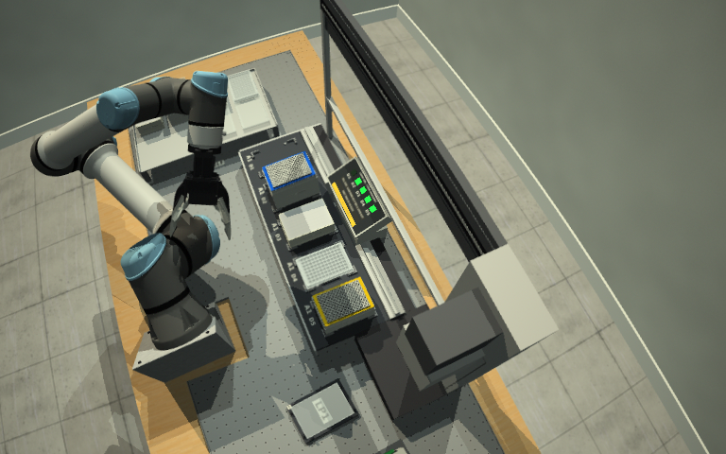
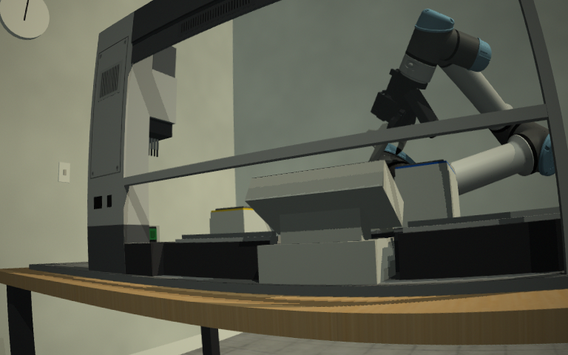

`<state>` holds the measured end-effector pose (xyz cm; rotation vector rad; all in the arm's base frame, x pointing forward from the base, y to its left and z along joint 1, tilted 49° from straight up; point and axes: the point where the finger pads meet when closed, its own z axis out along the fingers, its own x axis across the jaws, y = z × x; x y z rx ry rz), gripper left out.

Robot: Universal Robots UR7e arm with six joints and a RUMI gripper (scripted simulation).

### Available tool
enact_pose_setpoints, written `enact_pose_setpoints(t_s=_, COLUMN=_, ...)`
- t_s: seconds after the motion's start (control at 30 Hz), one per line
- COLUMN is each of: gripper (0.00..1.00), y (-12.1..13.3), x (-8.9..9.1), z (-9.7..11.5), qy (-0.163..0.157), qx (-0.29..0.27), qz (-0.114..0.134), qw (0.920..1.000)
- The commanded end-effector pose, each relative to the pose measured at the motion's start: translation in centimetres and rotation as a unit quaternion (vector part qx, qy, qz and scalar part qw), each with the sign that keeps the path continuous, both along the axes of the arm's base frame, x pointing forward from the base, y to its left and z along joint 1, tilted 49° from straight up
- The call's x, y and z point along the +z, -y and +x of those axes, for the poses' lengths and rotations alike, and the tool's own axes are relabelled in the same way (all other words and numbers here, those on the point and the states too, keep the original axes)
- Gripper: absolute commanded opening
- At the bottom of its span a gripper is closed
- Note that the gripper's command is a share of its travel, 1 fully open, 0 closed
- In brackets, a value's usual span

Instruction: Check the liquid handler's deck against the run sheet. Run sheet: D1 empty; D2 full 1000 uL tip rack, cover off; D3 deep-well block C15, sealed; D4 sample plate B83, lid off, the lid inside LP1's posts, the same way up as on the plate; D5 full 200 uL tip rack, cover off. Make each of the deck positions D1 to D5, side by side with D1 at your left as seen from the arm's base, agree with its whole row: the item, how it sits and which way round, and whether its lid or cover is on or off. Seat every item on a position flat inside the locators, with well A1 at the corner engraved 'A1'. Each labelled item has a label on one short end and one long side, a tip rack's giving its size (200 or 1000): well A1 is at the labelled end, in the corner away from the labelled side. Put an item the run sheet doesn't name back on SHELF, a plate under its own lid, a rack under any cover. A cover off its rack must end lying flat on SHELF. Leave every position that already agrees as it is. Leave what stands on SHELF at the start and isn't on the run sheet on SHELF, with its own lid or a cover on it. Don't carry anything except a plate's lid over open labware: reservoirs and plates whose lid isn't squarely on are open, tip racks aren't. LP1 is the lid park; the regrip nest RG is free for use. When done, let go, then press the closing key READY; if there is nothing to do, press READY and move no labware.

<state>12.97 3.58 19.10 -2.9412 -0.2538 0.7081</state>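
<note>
My gripper (image 1: 202,214) hangs open and empty above the perforated table, between the shelf and the deck's D1 end; it also shows in the exterior view (image 2: 401,125) behind the frame bar. On the black deck (image 1: 304,235), D1 (image 1: 255,160) is bare. D2 holds a blue-rimmed tip rack (image 1: 288,172), uncovered. D3 holds a sealed deep-well block (image 1: 307,220). D4 holds an open sample plate (image 1: 323,265). D5 holds a yellow-rimmed tip rack (image 1: 342,301), uncovered. A lid (image 1: 323,410) lies in the lid park LP1.
The shelf at the back holds a plate (image 1: 242,85) and flat pale covers. The control panel (image 1: 358,198) with green lights stands beside the deck. The handler's gantry head (image 1: 471,315) overhangs the deck's D5 end. My own arm base (image 1: 176,331) stands left of the deck.
</note>
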Motion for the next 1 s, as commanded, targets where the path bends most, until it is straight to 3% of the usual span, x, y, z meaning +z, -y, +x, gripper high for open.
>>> enact_pose_setpoints(t_s=0.0, gripper=0.82, y=-0.33, x=0.33, z=0.50, qy=-0.013, qx=-0.074, qz=0.002, qw=0.9972)
enact_pose_setpoints(t_s=0.27, gripper=0.82, y=-0.54, x=0.79, z=1.28, qy=-0.028, qx=-0.149, qz=0.006, qw=0.9884)
enact_pose_setpoints(t_s=0.97, gripper=0.82, y=-0.55, x=0.79, z=1.28, qy=-0.028, qx=-0.149, qz=0.006, qw=0.9884)
